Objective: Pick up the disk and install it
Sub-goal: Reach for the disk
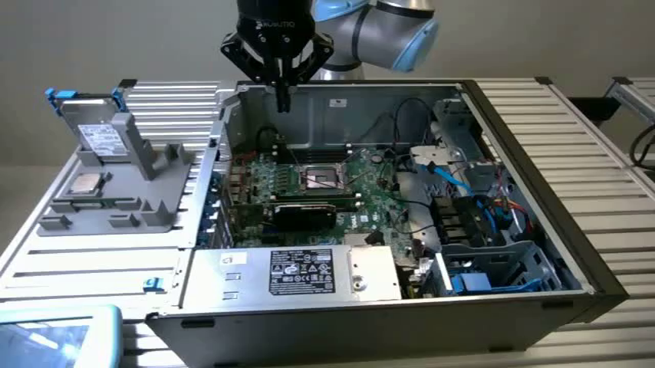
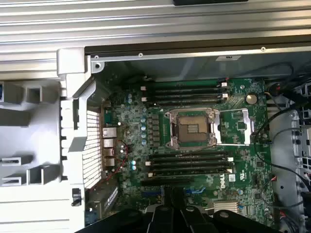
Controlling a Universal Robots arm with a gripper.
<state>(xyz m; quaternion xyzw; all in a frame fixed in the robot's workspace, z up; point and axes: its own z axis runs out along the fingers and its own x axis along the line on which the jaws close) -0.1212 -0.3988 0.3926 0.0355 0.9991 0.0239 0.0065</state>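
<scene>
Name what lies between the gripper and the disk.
Exterior view: the computer case's side wall and some ribbed table stand between gripper and disk.

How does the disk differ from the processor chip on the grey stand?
The disk stands on edge, leaning; the processor chip lies flat. The disk is larger and rectangular, the chip small and square. The disk has a blue frame, the chip none. Both are silver and sit on the grey stand.
</scene>
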